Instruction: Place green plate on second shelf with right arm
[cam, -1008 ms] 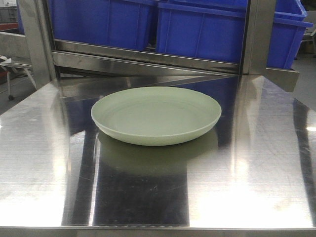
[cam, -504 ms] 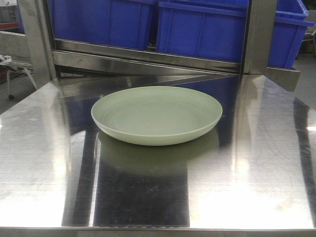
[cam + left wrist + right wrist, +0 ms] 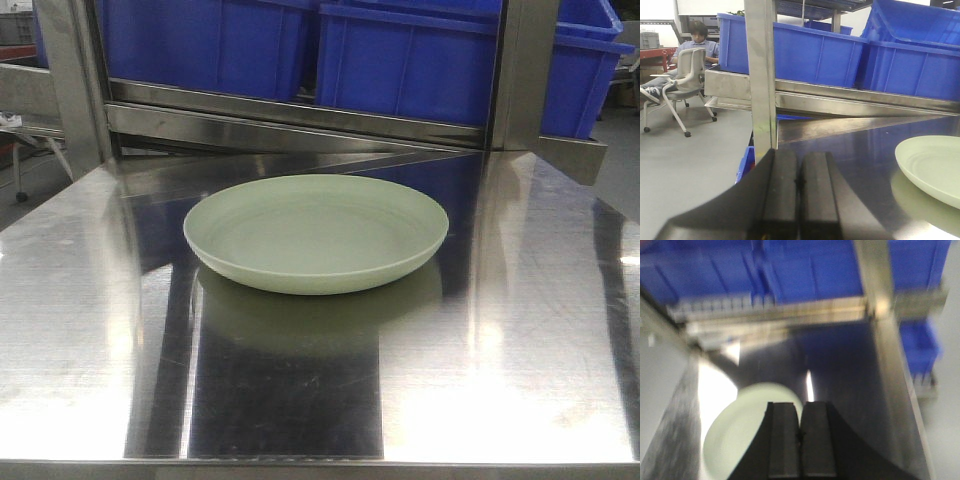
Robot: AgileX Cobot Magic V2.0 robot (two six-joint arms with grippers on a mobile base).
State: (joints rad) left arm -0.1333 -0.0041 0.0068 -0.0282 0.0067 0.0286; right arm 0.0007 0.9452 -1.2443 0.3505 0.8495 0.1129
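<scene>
- Squarely in the middle of the steel tabletop [image 3: 500, 350], the green plate [image 3: 316, 235] lies flat, right side up, and its reflection shows in the metal beneath it.
- Behind the plate, blue bins [image 3: 400, 60] stand side by side on a steel shelf [image 3: 300, 112] at the tabletop's far edge.
- Left claw [image 3: 798, 185]: its dark fingers are pressed together with nothing between them. It sits near the tabletop's left side by an upright post [image 3: 760, 75], well apart from the plate [image 3: 932, 167] on its right.
- Right claw [image 3: 800, 432]: seen in a blurred view, fingers closed against each other and empty. It is above the tabletop, with the plate [image 3: 740, 430] below and to its left.
- Off to the left, a person [image 3: 697, 35] sits in a wheeled chair [image 3: 687, 75].
</scene>
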